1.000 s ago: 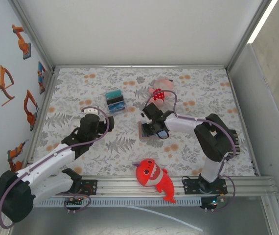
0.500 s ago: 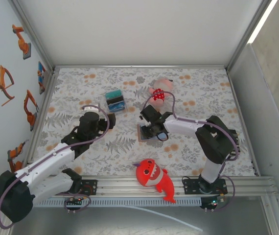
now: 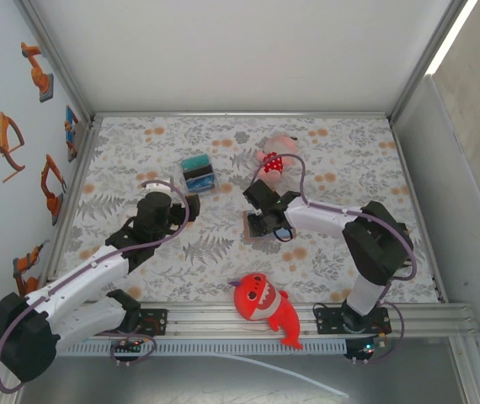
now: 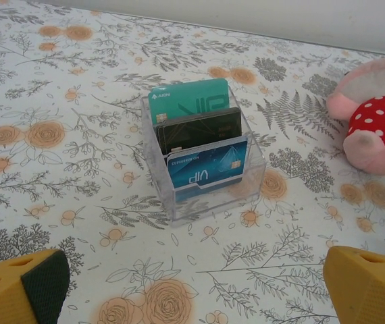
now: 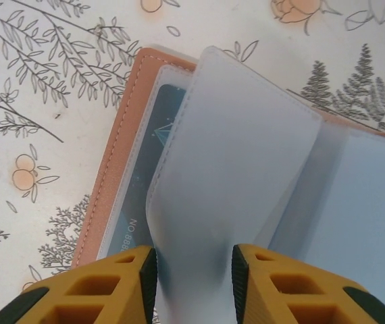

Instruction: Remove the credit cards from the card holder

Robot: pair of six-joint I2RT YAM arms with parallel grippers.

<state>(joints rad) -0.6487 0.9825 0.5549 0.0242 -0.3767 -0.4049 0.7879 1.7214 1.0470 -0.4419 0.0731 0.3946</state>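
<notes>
The card holder (image 5: pixel 115 142) is a tan wallet lying open on the floral table, also in the top view (image 3: pixel 251 227). Its translucent blue-grey sleeves fan out, and one sleeve (image 5: pixel 240 155) bows up between the fingers of my right gripper (image 5: pixel 194 283), which is part open. A dark teal credit card (image 5: pixel 142 175) sits inside the sleeve underneath, next to the tan edge. From above, the right gripper (image 3: pixel 267 222) is directly over the wallet. My left gripper (image 4: pixel 196 287) is wide open and holds nothing, hovering left of the wallet (image 3: pixel 171 204).
A clear stand (image 4: pixel 199 152) with teal, black and blue cards is in front of the left gripper, also seen from above (image 3: pixel 196 172). A pink spotted plush (image 3: pixel 274 157) lies behind the wallet. A red shark plush (image 3: pixel 264 305) lies near the front rail.
My right gripper and the wallet have shifted slightly right. The left gripper rose a little.
</notes>
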